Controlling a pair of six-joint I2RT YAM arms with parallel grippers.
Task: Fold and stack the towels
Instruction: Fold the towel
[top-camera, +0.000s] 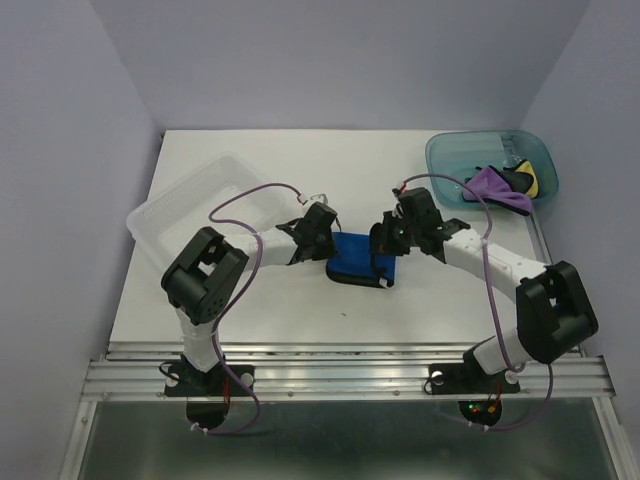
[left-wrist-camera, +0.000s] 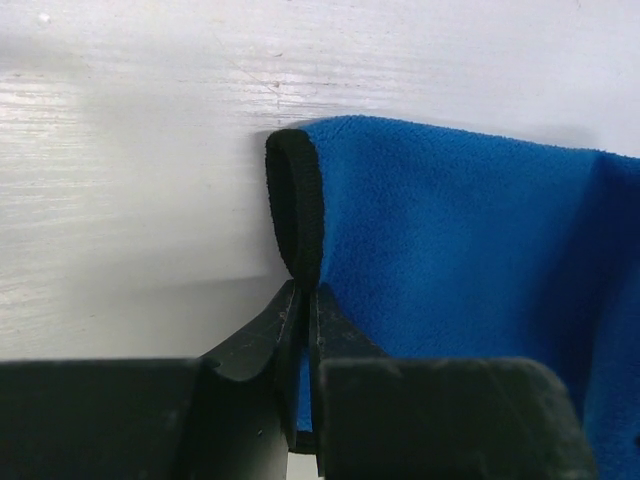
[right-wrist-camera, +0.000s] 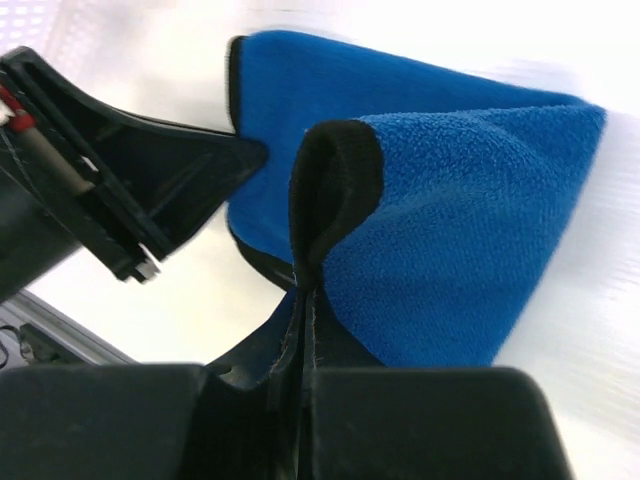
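Fabric of the blue towel (top-camera: 362, 258) bridges the two arms in the top view. The left end effector (top-camera: 334, 240) pinches its left edge and the right end effector (top-camera: 385, 243) pinches its right edge. The two are close together over the middle of the desk (top-camera: 300, 300). Well beyond and to the right of the right end effector, a teal tub (top-camera: 445, 160) holds a purple towel (top-camera: 492, 185) and a yellow towel (top-camera: 531, 180), bunched together. A clear tray (top-camera: 180, 205) lies to the far left of the left end effector.

From the left wrist, the left end effector (left-wrist-camera: 303, 300) is clamped shut on the blue towel (left-wrist-camera: 450, 260). Its fingers (left-wrist-camera: 255, 335) press a loop of the black edging (left-wrist-camera: 295, 210) between them. The cloth spreads away to the right of the tips, with bare desk (left-wrist-camera: 130, 200) to their left.

From the right wrist, the right end effector (right-wrist-camera: 305, 300) is likewise closed on the blue towel (right-wrist-camera: 470, 220), nipping a curl of black edging (right-wrist-camera: 335, 190) just above its tips. The left end effector (right-wrist-camera: 240, 150) reaches in from the left and meets the cloth's left edge. Whether the towel's lower fold touches the desk (right-wrist-camera: 600, 400) cannot be told.
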